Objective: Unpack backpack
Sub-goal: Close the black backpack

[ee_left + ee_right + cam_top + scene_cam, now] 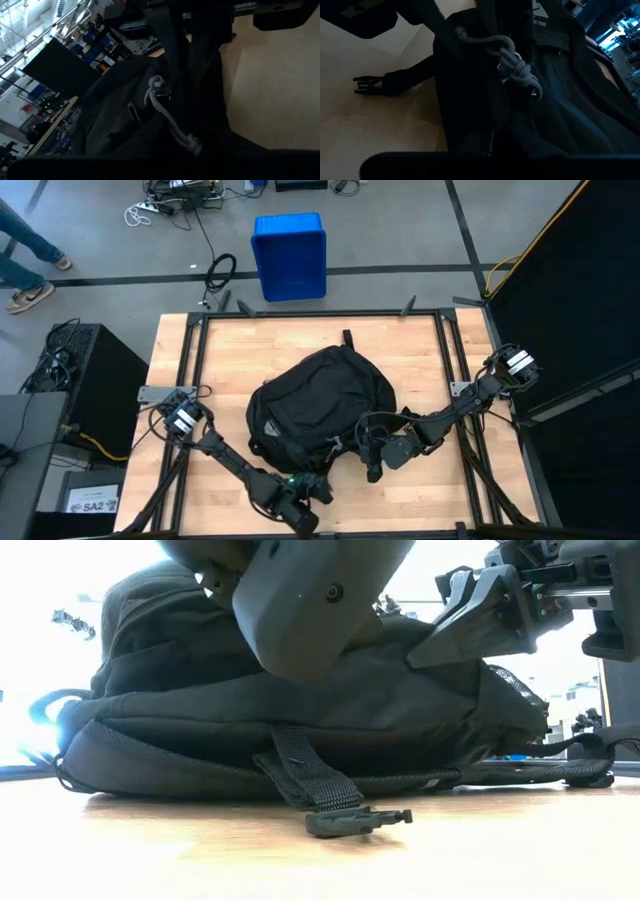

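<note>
Backpack [318, 402] mid-table; both pincers at its near edge.

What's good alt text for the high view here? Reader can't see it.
Overhead view of a black backpack lying in the middle of a wooden table, with both dark robot arms reaching to its near edge: the left gripper from the lower left, the right gripper from the right. A blue plastic bin stands on the floor beyond the table.
</note>
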`<state>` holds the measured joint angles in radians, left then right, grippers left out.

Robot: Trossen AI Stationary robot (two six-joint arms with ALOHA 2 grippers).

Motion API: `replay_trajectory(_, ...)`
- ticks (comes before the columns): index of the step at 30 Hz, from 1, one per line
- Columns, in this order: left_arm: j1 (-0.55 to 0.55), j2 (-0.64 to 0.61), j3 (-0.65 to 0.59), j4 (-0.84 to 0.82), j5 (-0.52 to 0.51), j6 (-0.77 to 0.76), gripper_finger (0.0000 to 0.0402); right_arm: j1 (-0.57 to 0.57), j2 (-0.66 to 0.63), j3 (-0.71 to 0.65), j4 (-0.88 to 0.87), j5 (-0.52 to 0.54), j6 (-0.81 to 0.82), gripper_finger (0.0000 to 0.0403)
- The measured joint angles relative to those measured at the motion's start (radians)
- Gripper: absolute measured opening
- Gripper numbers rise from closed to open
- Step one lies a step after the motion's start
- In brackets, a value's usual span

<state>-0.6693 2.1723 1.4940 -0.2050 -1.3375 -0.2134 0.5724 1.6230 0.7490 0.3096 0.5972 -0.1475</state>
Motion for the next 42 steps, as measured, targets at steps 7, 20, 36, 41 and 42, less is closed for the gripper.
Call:
replay_trajectory(7, 0.007, 0.000, 0.000, -0.002, 0.018, -0.004, 0.0047, 0.000, 0.000, 0.000, 0.000, -0.010, -0.001, 0.0000)
replay_trajectory(20, -0.039, -0.001, 0.000, -0.006, 0.017, 0.003, 0.0001, -0.012, 0.000, 0.001, -0.048, 0.009, 0.014, 0.0000)
replay_trajectory(36, -0.109, -0.007, 0.114, -0.254, 0.042, -0.081, 0.0000, -0.011, -0.002, 0.002, -0.159, 0.016, 0.061, 0.0000)
replay_trajectory(41, -0.130, -0.007, 0.137, -0.578, 0.124, -0.415, 0.0000, -0.012, -0.002, 0.001, -0.216, 0.019, 0.077, 0.0000)
replay_trajectory(42, -0.139, -0.007, 0.140, -0.645, 0.137, -0.483, 0.0000, -0.012, -0.002, 0.001, -0.234, 0.019, 0.084, 0.0000)
